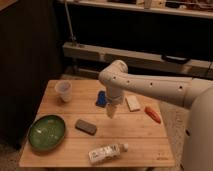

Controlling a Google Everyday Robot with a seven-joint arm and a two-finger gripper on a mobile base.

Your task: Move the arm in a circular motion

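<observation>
Arm point(150, 87) likely mid-circle, claw point(111, 111) over table point(135, 131) centre, grip empty, open or shut can't tell; next: arc sideways above table.

- arm point(150, 89): white, smooth, thick tube with a row of small dark dots
- elbow point(116, 74): rounded, white, dotted too
- gripper point(110, 111): narrow pale cylinder at the arm's tip, above the bench point(131, 134)
</observation>
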